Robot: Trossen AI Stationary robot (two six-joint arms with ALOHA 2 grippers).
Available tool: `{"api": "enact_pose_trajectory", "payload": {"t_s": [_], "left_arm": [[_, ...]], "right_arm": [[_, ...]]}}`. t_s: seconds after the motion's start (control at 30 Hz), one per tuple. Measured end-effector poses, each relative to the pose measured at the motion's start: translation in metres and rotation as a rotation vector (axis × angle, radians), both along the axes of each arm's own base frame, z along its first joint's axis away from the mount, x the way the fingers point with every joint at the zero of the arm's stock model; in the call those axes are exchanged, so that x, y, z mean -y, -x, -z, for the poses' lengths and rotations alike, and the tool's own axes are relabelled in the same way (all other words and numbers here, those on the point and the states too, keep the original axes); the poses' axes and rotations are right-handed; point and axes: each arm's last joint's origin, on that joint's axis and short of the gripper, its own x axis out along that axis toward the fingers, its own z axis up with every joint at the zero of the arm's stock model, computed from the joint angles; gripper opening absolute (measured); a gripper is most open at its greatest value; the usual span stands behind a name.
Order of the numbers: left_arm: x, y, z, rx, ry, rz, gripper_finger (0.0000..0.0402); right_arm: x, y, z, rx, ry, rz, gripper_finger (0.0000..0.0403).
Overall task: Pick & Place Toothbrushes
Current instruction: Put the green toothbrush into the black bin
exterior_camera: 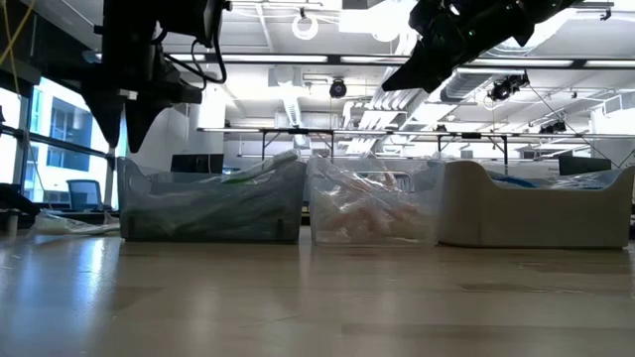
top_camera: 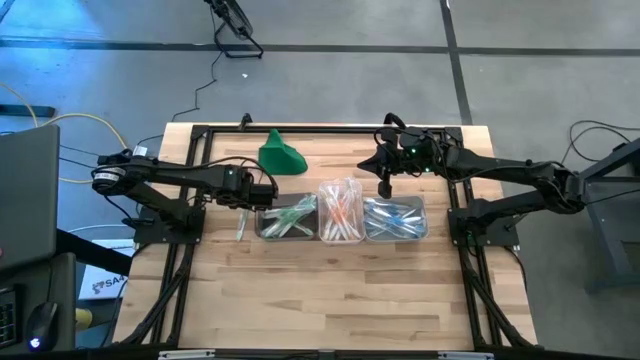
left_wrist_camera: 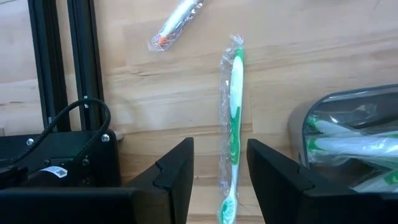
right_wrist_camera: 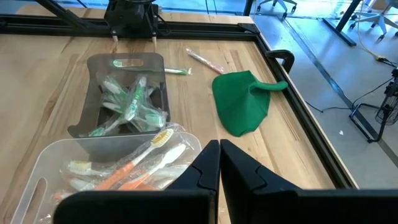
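Observation:
A green-and-white toothbrush in a clear wrapper lies flat on the wooden table, just left of the tub of green toothbrushes. My left gripper hangs above it, pointing down and open, one finger on each side, clear of it. An orange-tipped wrapped toothbrush lies on the table farther off. A tub of orange toothbrushes and a tub of blue ones stand to the right. My right gripper is shut and empty, high over the far side of those tubs.
A green cloth-like lump lies near the table's far edge. Black frame rails run along the table's left, right and far sides. The near half of the table is bare wood.

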Motion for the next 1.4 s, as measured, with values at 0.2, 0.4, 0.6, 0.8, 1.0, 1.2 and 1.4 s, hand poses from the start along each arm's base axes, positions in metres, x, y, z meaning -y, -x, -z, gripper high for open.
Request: {"api": "enact_pose_trajectory", "payload": {"t_s": [0.2, 0.4, 0.6, 0.8, 1.0, 1.2, 1.4], "left_arm": [[-0.001, 0.000, 0.000, 0.006, -0.045, -0.004, 0.0142], [-0.011, 0.000, 0.000, 0.001, -0.046, -0.034, 0.0142], [-0.039, 0.006, 0.000, -0.059, -0.022, -0.015, 0.0142], [-0.063, 0.005, 0.000, -0.025, 0.043, 0.070, 0.0142], [-0.080, 0.005, 0.005, 0.036, 0.120, 0.179, 0.0134], [-0.089, 0.023, 0.045, 0.036, 0.269, 0.188, 0.0103], [-0.085, 0.040, 0.077, 0.041, 0.385, 0.151, 0.0097]], "right_arm": [[0.000, 0.000, 0.000, 0.000, 0.000, 0.000, 0.0004], [0.000, 0.000, 0.000, 0.000, 0.000, 0.000, 0.0004], [0.000, 0.000, 0.000, -0.001, -0.001, 0.000, 0.0004], [0.000, 0.001, 0.002, -0.019, -0.008, 0.000, 0.0004], [0.000, 0.001, 0.002, -0.021, -0.008, 0.000, 0.0004], [0.000, 0.001, 0.002, -0.021, -0.008, 0.000, 0.0004], [0.000, 0.001, 0.002, -0.024, 0.014, -0.011, 0.0004]]}}
